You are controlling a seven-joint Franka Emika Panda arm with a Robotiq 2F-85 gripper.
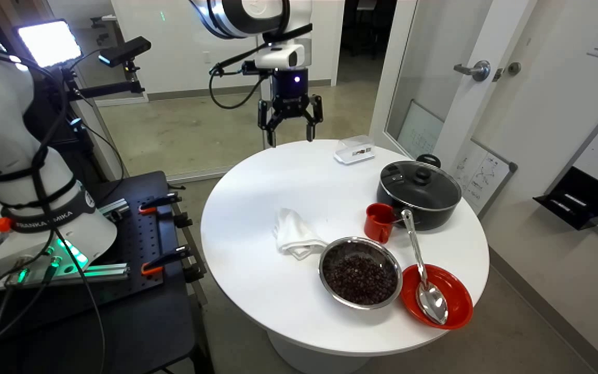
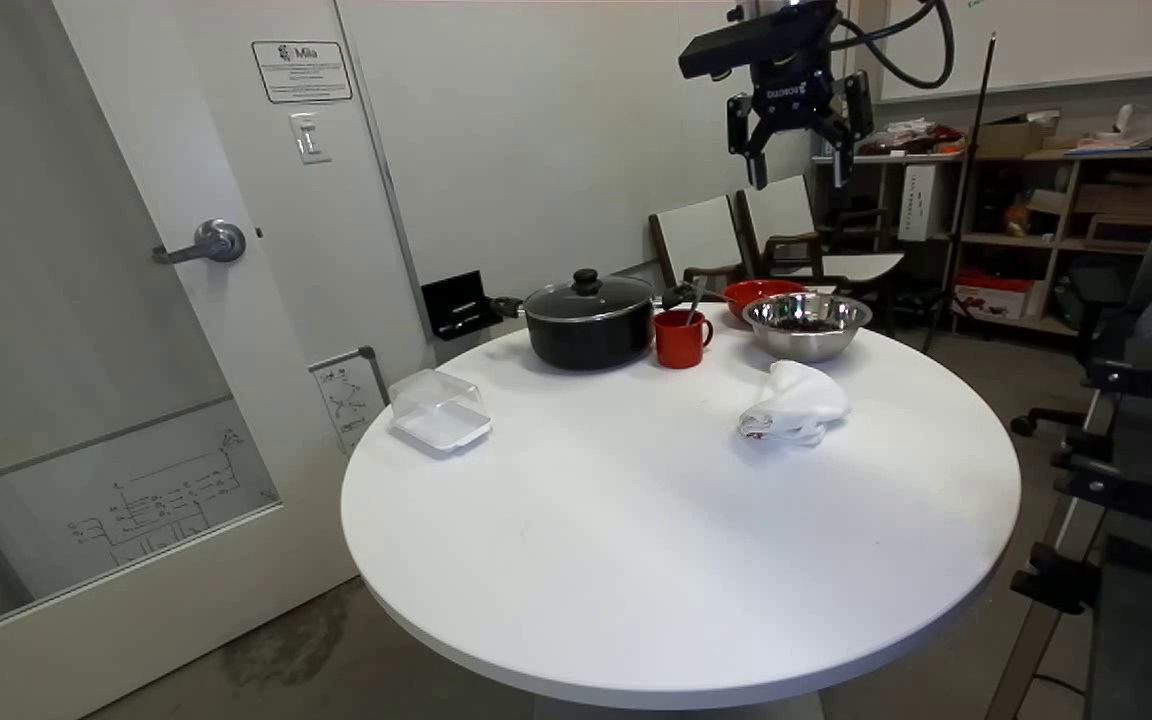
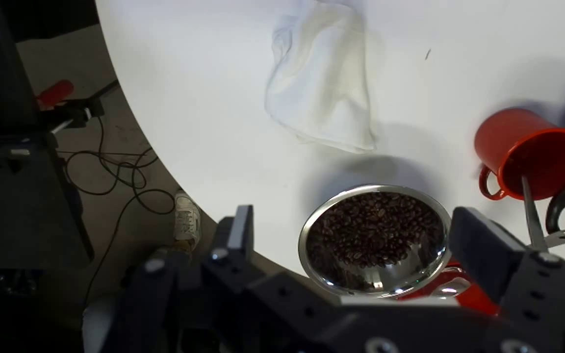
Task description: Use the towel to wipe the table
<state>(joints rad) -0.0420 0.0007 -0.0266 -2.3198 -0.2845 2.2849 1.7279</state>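
Observation:
A white folded towel point(image 1: 296, 235) lies crumpled on the white round table point(image 1: 257, 192), near its middle. The towel also shows in an exterior view point(image 2: 794, 405) and at the top of the wrist view point(image 3: 324, 83). The table shows in the wrist view point(image 3: 199, 93) with a small dark mark point(image 3: 427, 54) to the right of the towel. My gripper point(image 1: 291, 138) is open and empty, high above the table and apart from the towel. Its spread fingers also show in an exterior view point(image 2: 799, 180) and at the bottom of the wrist view point(image 3: 353, 220).
A steel bowl point(image 1: 325, 283) of dark beans stands close to the towel. Beside it are a red mug point(image 1: 376, 224), a lidded black pot point(image 2: 591, 340) and a red dish point(image 1: 462, 301) with a metal spoon point(image 1: 414, 249). A clear plastic box point(image 2: 441, 412) sits near the table's edge.

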